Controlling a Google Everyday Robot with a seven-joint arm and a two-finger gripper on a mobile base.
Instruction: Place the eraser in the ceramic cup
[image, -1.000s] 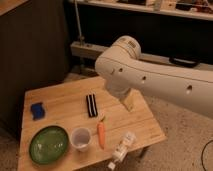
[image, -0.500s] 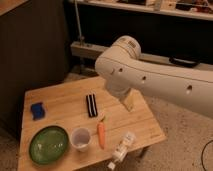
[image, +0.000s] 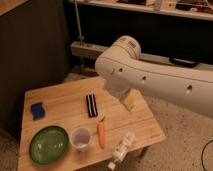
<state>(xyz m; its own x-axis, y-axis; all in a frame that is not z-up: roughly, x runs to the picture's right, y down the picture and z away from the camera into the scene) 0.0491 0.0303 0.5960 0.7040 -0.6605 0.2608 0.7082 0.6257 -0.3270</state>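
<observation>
The eraser (image: 91, 105), a flat black block with white lengthwise stripes, lies on the wooden table (image: 60, 97) near its middle. The ceramic cup (image: 80, 138), small, round and white, stands upright near the front edge, between the green plate and the carrot. My gripper (image: 129, 101) hangs below the big white arm (image: 150, 80), over the table's right part. It is to the right of the eraser and apart from it, and nothing shows in it. The arm hides most of the gripper.
An orange carrot (image: 101, 133) lies right of the cup. A green plate (image: 48, 144) sits at the front left. A blue block (image: 37, 110) lies at the left. A white bottle (image: 121, 149) lies on its side at the front right edge.
</observation>
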